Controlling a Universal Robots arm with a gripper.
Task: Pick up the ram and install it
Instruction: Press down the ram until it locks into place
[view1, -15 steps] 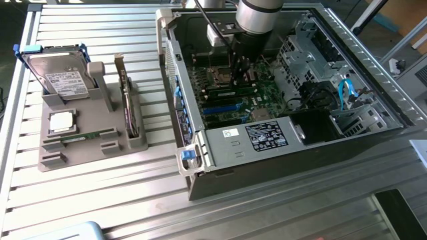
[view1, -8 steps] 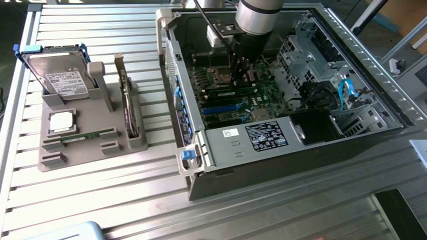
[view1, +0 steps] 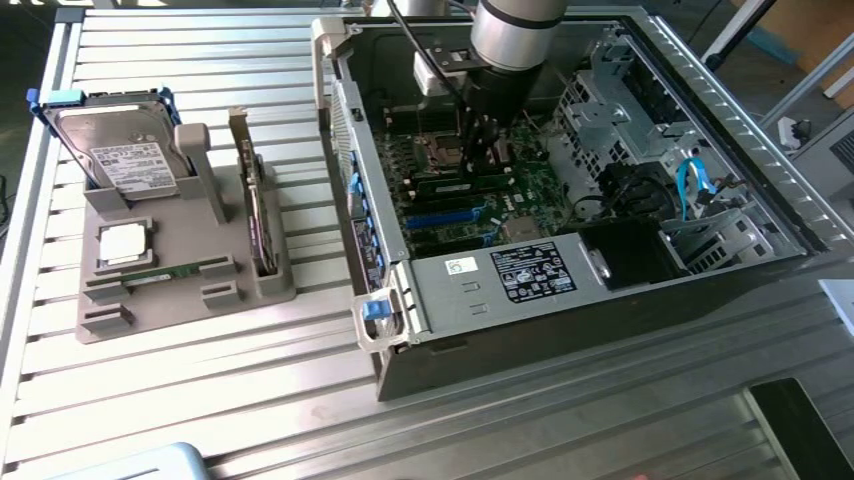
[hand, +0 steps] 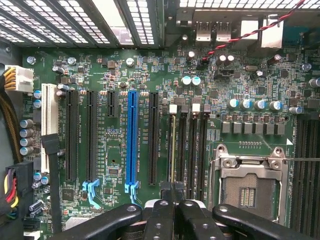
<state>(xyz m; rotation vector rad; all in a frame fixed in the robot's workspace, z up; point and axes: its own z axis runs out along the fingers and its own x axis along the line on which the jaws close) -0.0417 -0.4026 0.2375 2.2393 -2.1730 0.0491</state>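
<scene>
On the exterior view's left, on the ribbed metal bench (view1: 200, 400), a grey holder (view1: 100, 325). Standing upright at its back, a silver hard drive (view1: 127, 150) with a white label; in front of that, a square silver chip (view1: 123, 243). Lying flat along the holder's near side, the ram (view1: 174, 272): long, narrow, thin and green, with darker patches along its length too small to make out as chips. Just beside it, on the holder's right edge, an expansion card (view1: 251, 200) standing on edge. Further right, an open computer case (view1: 601, 300), well apart from the ram. Reaching down into it, the arm (view1: 514, 35), with the end effector (view1: 483, 135) low over the green motherboard (view1: 534, 185). In the wrist view, a row of black slots on the motherboard (hand: 115, 165), one blue slot (hand: 132, 135), then four slim memory slots (hand: 192, 150), then an open processor socket (hand: 247, 187). End effector (hand: 172, 197) closed, fingers (hand: 161, 210) pressed together, poised over the memory slot nearest the blue one. Along that slot, a thin pale line; cannot tell what it is.
</scene>
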